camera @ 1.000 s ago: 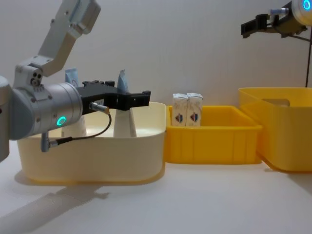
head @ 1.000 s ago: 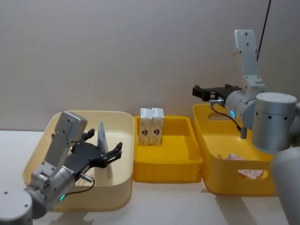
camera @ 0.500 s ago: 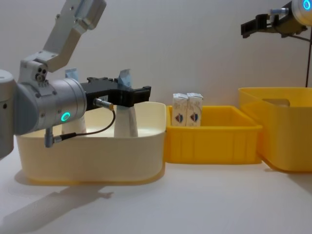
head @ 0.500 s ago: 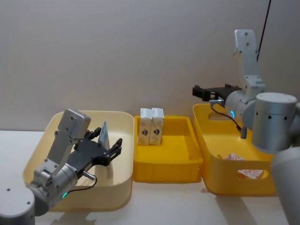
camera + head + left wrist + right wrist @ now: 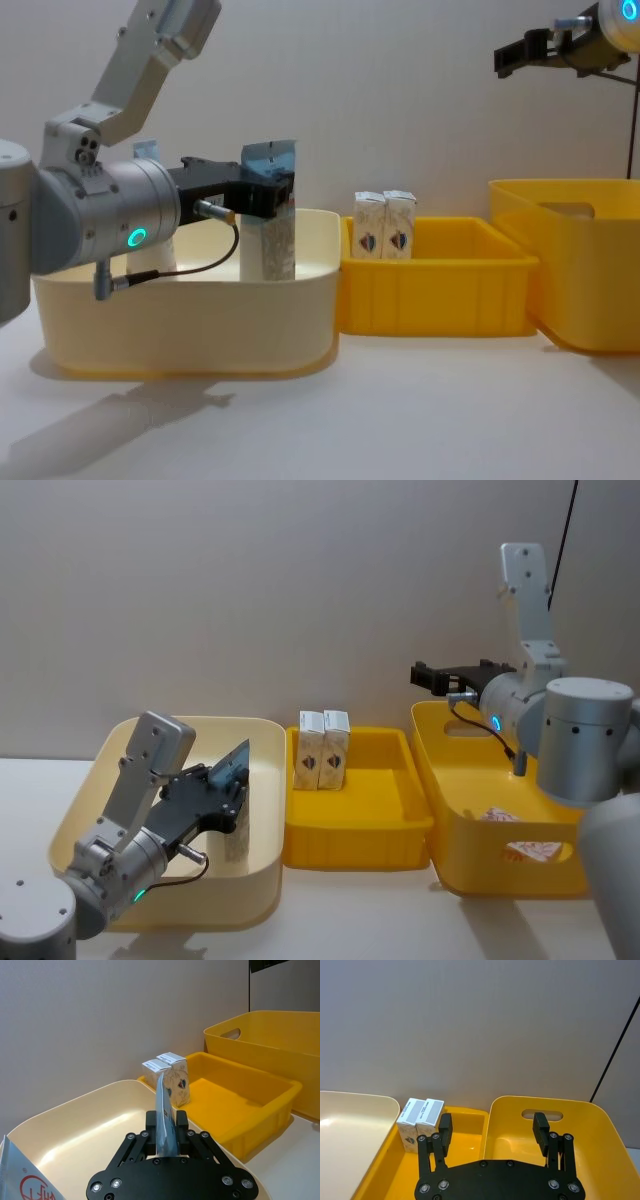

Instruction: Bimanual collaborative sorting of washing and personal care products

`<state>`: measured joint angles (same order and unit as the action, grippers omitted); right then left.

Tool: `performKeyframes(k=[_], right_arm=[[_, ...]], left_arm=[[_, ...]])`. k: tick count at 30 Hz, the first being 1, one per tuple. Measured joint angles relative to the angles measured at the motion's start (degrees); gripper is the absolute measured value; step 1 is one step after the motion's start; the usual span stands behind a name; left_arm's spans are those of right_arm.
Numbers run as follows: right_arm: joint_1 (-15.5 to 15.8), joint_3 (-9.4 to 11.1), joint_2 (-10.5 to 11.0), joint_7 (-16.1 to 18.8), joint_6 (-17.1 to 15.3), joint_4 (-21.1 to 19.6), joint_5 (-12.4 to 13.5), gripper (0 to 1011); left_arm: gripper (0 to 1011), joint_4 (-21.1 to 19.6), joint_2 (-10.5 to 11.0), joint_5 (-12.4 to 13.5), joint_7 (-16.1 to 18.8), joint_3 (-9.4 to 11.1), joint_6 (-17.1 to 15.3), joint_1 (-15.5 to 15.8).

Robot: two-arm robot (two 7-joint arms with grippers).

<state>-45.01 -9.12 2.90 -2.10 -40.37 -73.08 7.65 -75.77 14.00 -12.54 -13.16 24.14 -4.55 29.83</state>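
A light-blue-and-white squeeze tube (image 5: 269,238) stands upright in the cream bin (image 5: 262,878), crimped end up. My left gripper (image 5: 233,778) is shut on its upper part; the left wrist view shows the tube (image 5: 162,1105) edge-on between the closed fingers (image 5: 181,1121). A second tube (image 5: 19,1180) stands in the bin's left part, partly hidden behind the arm. Two small white cartons (image 5: 322,750) stand side by side at the back of the middle yellow tray (image 5: 400,832). My right gripper (image 5: 428,676) hangs open and holds nothing, high over the back of the right yellow bin (image 5: 470,872).
The right yellow bin holds white packets with red print (image 5: 528,851) on its floor. The three containers stand side by side and touch. Bare white tabletop (image 5: 400,420) lies in front of them, and a plain wall stands behind.
My left gripper's fingers have come together on the tube, and the tube has turned so its flat face shows to the chest view. The right arm has not moved.
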Motion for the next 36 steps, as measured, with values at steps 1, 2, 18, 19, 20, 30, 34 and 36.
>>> performKeyframes(k=[1, 2, 18, 19, 20, 30, 34, 36], right_arm=[[0.0, 0.0, 0.0, 0.0, 0.0, 0.0, 0.0, 1001], [0.0, 0.0, 0.0, 0.0, 0.0, 0.0, 0.0, 1001], [0.0, 0.0, 0.0, 0.0, 0.0, 0.0, 0.0, 1001], [0.0, 0.0, 0.0, 0.0, 0.0, 0.0, 0.0, 1001], [0.0, 0.0, 0.0, 0.0, 0.0, 0.0, 0.0, 1001], [0.0, 0.0, 0.0, 0.0, 0.0, 0.0, 0.0, 1001], [0.0, 0.0, 0.0, 0.0, 0.0, 0.0, 0.0, 1001], [0.0, 0.0, 0.0, 0.0, 0.0, 0.0, 0.0, 1001]], left_arm=[[246, 0.0, -0.01, 0.01, -0.01, 0.01, 0.0, 0.01], [225, 0.0, -0.01, 0.02, -0.03, 0.01, 0.0, 0.01], [125, -0.01, -0.06, 0.08, -0.06, 0.03, 0.0, 0.09], [125, 0.0, -0.06, 0.08, -0.06, 0.02, 0.0, 0.09], [125, -0.01, -0.06, 0.08, -0.06, 0.03, 0.0, 0.09], [125, -0.01, -0.08, 0.13, -0.07, 0.01, 0.02, 0.12], [125, -0.11, -0.07, 0.36, -0.16, -0.03, 0.13, 0.29], [124, -0.24, -0.07, 0.45, -0.21, -0.07, 0.26, 0.37]])
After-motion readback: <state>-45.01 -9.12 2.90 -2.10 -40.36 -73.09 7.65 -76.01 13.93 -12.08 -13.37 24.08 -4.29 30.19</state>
